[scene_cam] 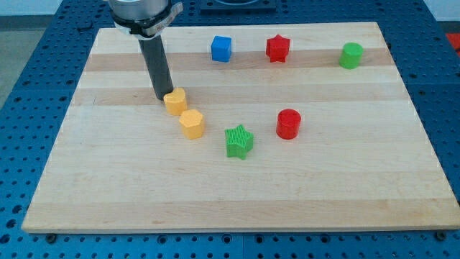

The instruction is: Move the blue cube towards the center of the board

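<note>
The blue cube [221, 49] sits near the view's top edge of the wooden board [144, 187], a little left of the middle. My tip [162, 98] rests on the board at the left, far below and left of the blue cube. It stands right beside a yellow block [175, 101], at that block's left side, touching or nearly touching it.
A second yellow block [192, 124] lies just below-right of the first. A green star [238, 141] and a red cylinder [288, 124] stand near the centre. A red star [277, 48] is right of the blue cube. A green cylinder [351, 55] stands at top right.
</note>
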Controlling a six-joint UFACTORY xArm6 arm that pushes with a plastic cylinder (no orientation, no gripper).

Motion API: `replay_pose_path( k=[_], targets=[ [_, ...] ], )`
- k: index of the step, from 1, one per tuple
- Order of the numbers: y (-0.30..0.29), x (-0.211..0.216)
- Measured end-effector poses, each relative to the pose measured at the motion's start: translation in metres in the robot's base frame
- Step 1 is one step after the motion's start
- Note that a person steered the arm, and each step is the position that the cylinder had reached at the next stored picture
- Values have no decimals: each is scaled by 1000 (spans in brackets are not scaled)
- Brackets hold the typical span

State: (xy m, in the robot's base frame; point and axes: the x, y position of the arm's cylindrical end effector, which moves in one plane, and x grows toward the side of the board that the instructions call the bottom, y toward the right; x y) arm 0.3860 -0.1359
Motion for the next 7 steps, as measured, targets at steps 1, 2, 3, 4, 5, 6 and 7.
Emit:
replay_pose_path(
  k=[1, 2, 3, 4, 5, 6, 7],
  targets=[
    [-3, 0],
    [-3, 2],
    [-20, 2],
    [-41, -17],
    [-20, -67],
    [16, -110],
    [50, -133]
  ],
)
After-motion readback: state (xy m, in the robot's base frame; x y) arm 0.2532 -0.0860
